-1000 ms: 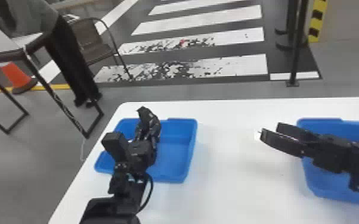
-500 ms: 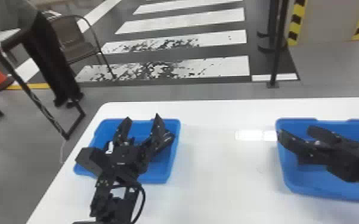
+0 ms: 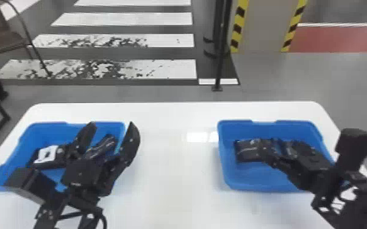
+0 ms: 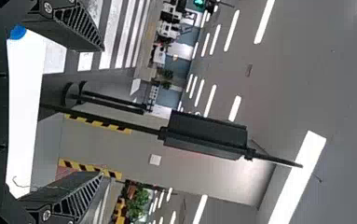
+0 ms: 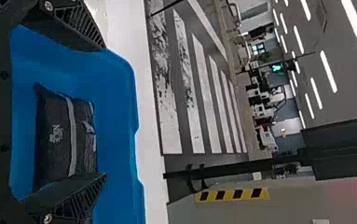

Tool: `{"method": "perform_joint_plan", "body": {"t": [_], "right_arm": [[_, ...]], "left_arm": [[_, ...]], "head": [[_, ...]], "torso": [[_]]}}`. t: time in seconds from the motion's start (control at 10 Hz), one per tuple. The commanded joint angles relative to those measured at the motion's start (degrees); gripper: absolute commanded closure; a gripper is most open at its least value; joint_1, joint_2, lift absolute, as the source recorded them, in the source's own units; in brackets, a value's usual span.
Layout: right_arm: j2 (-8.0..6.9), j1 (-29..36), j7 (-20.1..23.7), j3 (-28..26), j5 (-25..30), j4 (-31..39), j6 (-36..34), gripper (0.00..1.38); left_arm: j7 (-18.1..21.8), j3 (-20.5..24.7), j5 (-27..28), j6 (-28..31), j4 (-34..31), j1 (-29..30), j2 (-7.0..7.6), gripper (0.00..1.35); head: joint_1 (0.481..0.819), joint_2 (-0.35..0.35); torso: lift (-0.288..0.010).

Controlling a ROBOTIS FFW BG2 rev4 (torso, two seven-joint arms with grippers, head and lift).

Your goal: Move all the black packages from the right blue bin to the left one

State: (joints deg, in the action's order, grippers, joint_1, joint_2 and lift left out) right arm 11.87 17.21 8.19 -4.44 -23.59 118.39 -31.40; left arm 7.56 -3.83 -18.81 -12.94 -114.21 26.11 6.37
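A black package (image 5: 55, 135) lay inside the right blue bin (image 3: 240, 179). Over that bin, the right gripper (image 5: 105, 112) had wide-spread jaws, seemingly empty; left of it, the left gripper (image 4: 102, 111) gaped, empty. Sound grasping called for lowering squarely astride the package.

two blue bins (image 3: 227, 170), three black packages (image 5: 57, 140)

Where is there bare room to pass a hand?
The white table is bare between the left bin and right bin. The right bin's near left corner is open too. Crowded: the left bin, holding packages under the left gripper; the right bin's middle, with a package under the right gripper.
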Motion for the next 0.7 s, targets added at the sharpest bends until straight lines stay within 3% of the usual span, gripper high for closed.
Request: {"method": "perform_joint_plan", "body": {"t": [0.0, 0.3, 0.6], "right_arm": [[0.26, -3.4, 0.2, 0.0, 2.8, -5.7, -0.1, 0.06], [0.34, -8.8, 2.0, 0.3, 5.4, -12.9, 0.0, 0.06], [0.26, -13.7, 3.7, 1.8, 8.3, -19.9, 0.0, 0.08]], "left_arm": [[0.2, -1.8, -2.4, 1.8, 0.0, 0.5, 0.22, 0.1], [0.2, -2.6, -3.2, 2.7, 0.0, 0.2, 0.49, 0.1], [0.2, -2.3, -3.8, 2.4, 0.0, 0.6, 0.49, 0.1]], "head": [[0.695, -0.025], [0.695, -0.096], [0.695, -0.098]], "torso": [[-0.154], [-0.154], [-0.154]]}}
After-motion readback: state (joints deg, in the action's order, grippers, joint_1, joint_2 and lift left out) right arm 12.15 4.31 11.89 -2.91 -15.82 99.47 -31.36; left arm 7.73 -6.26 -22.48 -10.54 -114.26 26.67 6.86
